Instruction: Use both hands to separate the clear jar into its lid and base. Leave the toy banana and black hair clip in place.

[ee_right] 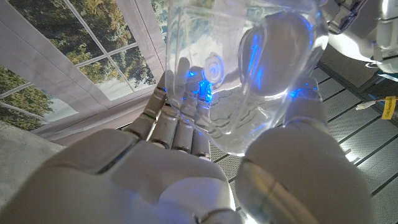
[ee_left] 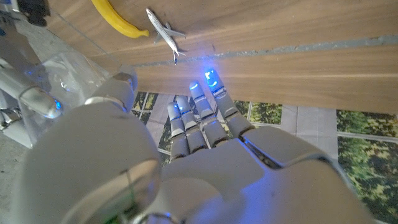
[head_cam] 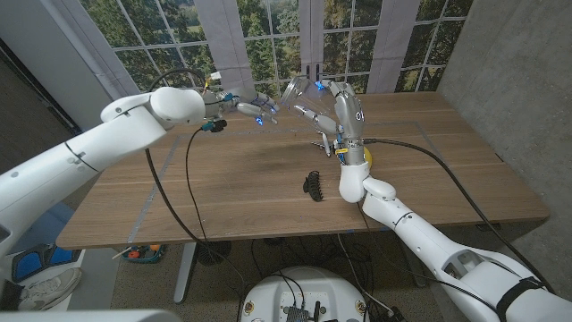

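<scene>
Hands are both up in the air over the far middle of the table point(head_cam: 268, 161), so here's what I'm seeing. The right hand point(head_cam: 323, 103) is wrapping around the clear jar point(head_cam: 295, 92), fingers point(ee_right: 180, 121) curling behind the plastic and the thumb pressing the front, so it's definitely gripping the jar's body. In the right wrist view the jar point(ee_right: 249, 74) is sitting right against the palm, blue finger lights glowing through it.

The left hand point(head_cam: 246, 109) is reaching toward the jar from the other side, fingertips lit blue and sitting just beside it. Whether it's actually grabbing the lid or only touching it, I can't tell; the clear plastic is swallowing the detail. The left wrist view is showing its fingers point(ee_left: 202, 115) stretched out fairly straight and close together, with a bit of the jar point(ee_left: 68, 74) beside the thumb.

So the jar is hanging above the table between the two hands, tilted, not touching the wood.

Below the jar, toward the robot, the black hair clip point(head_cam: 314, 184) is lying on the table, well apart from it. The toy banana point(head_cam: 367, 154) is peeking out behind the right forearm, also on the table; it's showing clearly in the left wrist view point(ee_left: 118, 18), with a little toy airplane point(ee_left: 165, 31) just beside it.
</scene>
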You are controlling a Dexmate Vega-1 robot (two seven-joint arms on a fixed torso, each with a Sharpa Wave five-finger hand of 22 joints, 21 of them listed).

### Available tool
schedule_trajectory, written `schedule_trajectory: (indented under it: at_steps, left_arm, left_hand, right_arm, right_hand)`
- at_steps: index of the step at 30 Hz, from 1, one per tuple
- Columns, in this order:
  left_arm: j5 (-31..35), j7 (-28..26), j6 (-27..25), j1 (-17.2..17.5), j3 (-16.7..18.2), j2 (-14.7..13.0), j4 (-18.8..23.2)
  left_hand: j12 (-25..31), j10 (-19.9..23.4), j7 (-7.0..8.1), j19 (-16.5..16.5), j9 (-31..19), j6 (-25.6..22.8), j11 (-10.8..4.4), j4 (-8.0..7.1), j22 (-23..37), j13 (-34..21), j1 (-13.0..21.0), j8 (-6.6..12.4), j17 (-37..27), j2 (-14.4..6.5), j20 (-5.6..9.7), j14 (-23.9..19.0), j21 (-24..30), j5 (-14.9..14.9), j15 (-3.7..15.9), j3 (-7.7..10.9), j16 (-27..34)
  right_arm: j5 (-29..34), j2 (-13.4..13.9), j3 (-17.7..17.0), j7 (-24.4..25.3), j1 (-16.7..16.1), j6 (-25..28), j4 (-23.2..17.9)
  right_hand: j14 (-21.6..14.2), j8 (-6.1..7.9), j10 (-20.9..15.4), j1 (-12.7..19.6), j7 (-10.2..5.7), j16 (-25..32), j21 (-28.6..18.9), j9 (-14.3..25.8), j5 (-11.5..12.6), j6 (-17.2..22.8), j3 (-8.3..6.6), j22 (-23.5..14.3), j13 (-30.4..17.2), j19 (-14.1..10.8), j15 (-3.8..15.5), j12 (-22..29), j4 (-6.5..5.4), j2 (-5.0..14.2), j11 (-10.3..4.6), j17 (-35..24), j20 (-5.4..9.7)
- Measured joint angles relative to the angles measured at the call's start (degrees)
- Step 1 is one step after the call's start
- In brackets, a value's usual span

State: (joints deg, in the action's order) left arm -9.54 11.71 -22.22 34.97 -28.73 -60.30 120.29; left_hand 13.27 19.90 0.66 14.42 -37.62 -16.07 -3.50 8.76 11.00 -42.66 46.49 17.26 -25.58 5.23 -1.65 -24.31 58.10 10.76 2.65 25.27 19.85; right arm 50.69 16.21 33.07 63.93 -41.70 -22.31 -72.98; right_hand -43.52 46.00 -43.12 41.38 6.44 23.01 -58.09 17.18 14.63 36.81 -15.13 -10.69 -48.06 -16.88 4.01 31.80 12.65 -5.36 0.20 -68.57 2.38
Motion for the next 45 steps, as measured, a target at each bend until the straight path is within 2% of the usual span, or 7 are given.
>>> schedule_trajectory:
  at_steps: [4, 11, 16, 22, 25, 36, 45]
  left_arm:
    - [1.26, -5.01, 5.14, 0.00, 0.00, 0.00, 0.00]
    - [-0.65, -8.02, 16.78, 6.28, 4.98, 4.91, -8.29]
    - [-4.01, -5.89, 25.23, 6.79, 6.00, 7.20, -13.77]
    - [-10.40, 1.40, 33.11, 5.40, 6.06, 9.76, -20.80]
    - [-13.93, 5.89, 35.49, 4.94, 6.06, 10.27, -22.39]
    - [-24.00, 19.23, 38.90, 1.07, 5.32, 14.32, -32.11]
    - [-25.30, 23.37, 40.22, -0.89, 4.67, 15.62, -34.99]
  left_hand:
    - [-1.75, -3.39, -0.67, -1.14, 1.14, 3.65, 0.96, -0.50, -1.24, 1.19, -2.49, -1.83, 1.66, 0.83, -1.14, 3.49, -1.98, -0.18, -0.21, -1.15, -2.58]
    - [-2.69, -7.27, -0.91, -2.03, 3.51, 6.83, 2.40, -0.25, -1.69, 3.21, -4.59, -4.43, 4.04, 2.18, -2.03, 7.05, -4.91, -0.40, -0.29, -2.86, -5.28]
    - [-2.91, -13.02, 2.85, -2.43, 7.98, 11.39, 2.60, 0.30, -1.69, 6.85, -5.56, -7.00, 7.75, 2.55, -2.44, 10.85, -9.00, -0.40, -1.43, -4.49, -8.12]
    - [-2.82, -15.34, 9.90, -1.89, 12.37, 12.34, 1.87, 0.38, -1.68, 10.61, -7.00, -7.12, 11.39, 4.02, -2.97, 12.96, -12.60, 0.34, -2.35, -6.80, -8.98]
    - [-2.41, -15.07, 11.45, -0.50, 14.19, 11.75, 1.21, 0.36, -1.68, 12.24, -6.33, -6.96, 12.77, 4.77, -3.04, 13.06, -13.89, 1.51, -2.84, -8.45, -8.98]
    - [-1.56, -9.65, 11.81, 6.21, 21.15, 0.23, -2.35, 0.76, -1.68, 19.64, 2.43, -4.68, 15.19, 2.62, -0.19, 9.14, -19.15, 4.48, -0.41, -11.27, -8.58]
    - [-1.76, -10.44, 11.92, 8.28, 22.51, -0.39, -0.96, 0.98, -1.67, 21.35, 4.96, -5.14, 15.19, 1.69, -1.68, 9.29, -20.78, 2.70, -0.29, -10.54, -8.58]
  right_arm:
    - [-1.39, 1.33, 1.64, 0.02, 0.51, 0.83, -0.78]
    - [-3.15, 3.46, 4.29, 0.02, 1.20, 2.14, -2.21]
    - [-4.41, 4.79, 5.89, 0.03, 1.51, 3.33, -3.17]
    - [-5.27, 5.71, 6.96, 0.06, 1.61, 4.34, -3.82]
    - [-5.48, 5.92, 7.13, 0.07, 1.61, 4.57, -3.99]
    - [-5.27, 6.08, 7.32, 0.08, 1.59, 4.20, -4.21]
    - [-5.06, 6.45, 8.57, 0.08, 2.35, 4.18, -4.19]
  right_hand:
    - [0.00, 0.00, 0.00, 0.00, 0.00, 0.00, 0.00, 0.00, -0.02, 0.00, 0.00, 0.00, 0.00, -0.42, 0.00, 0.01, 0.00, 0.00, 0.00, 0.00, -0.03]
    - [0.00, 0.00, 0.00, 0.00, 0.00, 0.00, 0.00, 0.00, -0.17, 0.00, 0.00, 0.00, 0.00, -0.42, 0.00, 0.21, 0.00, 0.00, 0.00, 0.15, -0.04]
    - [0.00, 0.00, 0.00, 0.00, 0.00, 0.00, 0.00, 0.00, -0.24, 0.00, 0.00, 0.00, 0.00, -0.62, 0.00, 0.21, 0.00, 0.00, 0.00, 0.15, -0.24]
    - [0.00, 0.00, 0.00, 0.01, 0.00, 0.00, -0.12, 0.00, -0.02, 0.00, 0.00, 0.00, 0.00, -0.62, 0.00, 0.21, 0.00, 0.00, 0.00, 0.15, -0.24]
    - [-0.01, 0.00, 0.00, 0.01, 0.00, 0.00, -0.44, 0.00, 0.02, 0.00, 0.00, 0.00, 0.00, -0.62, -0.01, 0.19, 0.00, -0.01, 0.00, 0.15, -0.24]
    - [-0.01, 0.00, 0.00, 0.01, 0.00, 0.00, -0.44, 0.00, 0.02, 0.00, 0.00, 0.31, 0.00, -0.61, -0.01, 0.13, 0.00, -0.01, 0.00, 0.14, -0.24]
    - [-0.02, 0.00, 0.00, 0.01, 0.00, 0.00, -0.44, 0.00, 0.00, 0.00, 0.00, 0.31, 0.00, -0.61, -0.02, 0.03, 0.00, -0.01, 0.00, 0.14, -0.24]
